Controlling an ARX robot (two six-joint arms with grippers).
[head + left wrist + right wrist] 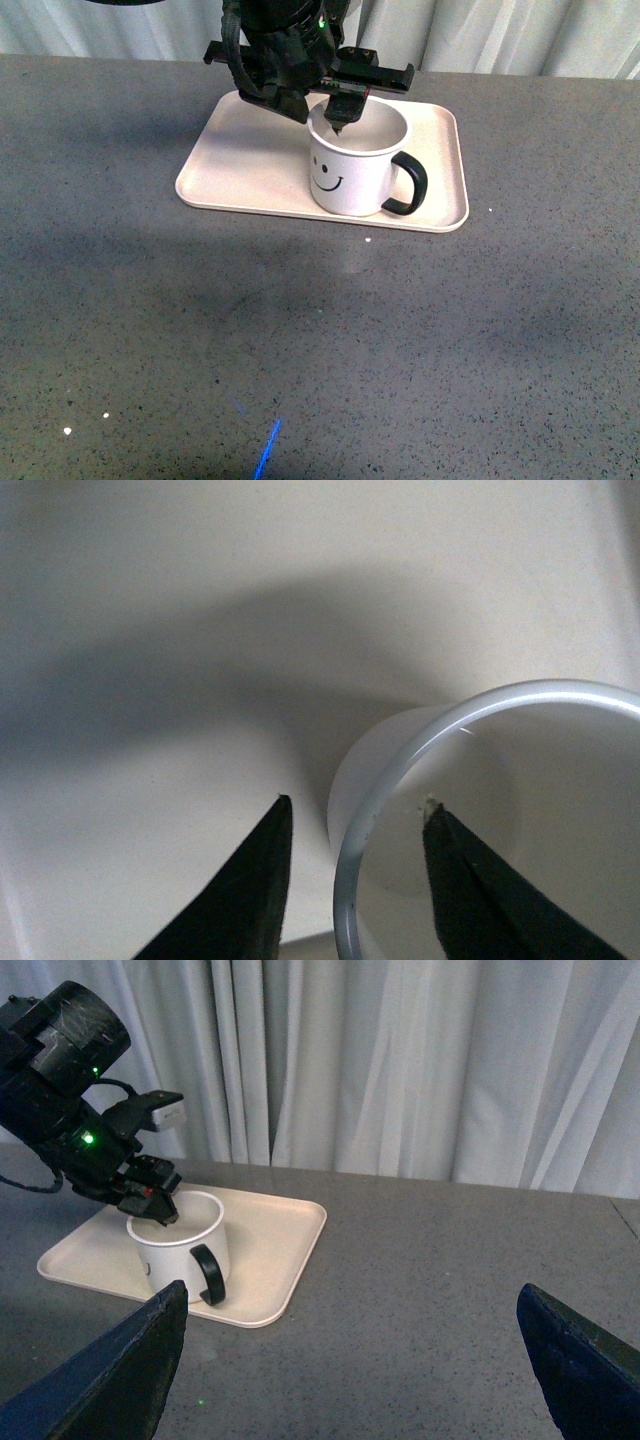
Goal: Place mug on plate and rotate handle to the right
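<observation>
Soft even light, broad shadow across the plate (150, 570) in left wrist view, mug (470, 780) rim blurred, front view grainy

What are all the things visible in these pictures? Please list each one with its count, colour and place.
mug: one, white with a black smiley face, standing upright on the right half of the plate
handle: one, black, on the mug's side, pointing right in the front view
plate: one, pale pink-beige, flat on the table at the far middle
table: one, dark grey and speckled, under everything
curtain: one, pale grey, hanging behind the table
left arm: one, black, above the far side of the plate
left tool: one, black, open, one finger inside the mug and one outside its rim
right tool: one, dark blue, open wide, above the table to the right of the plate
</observation>
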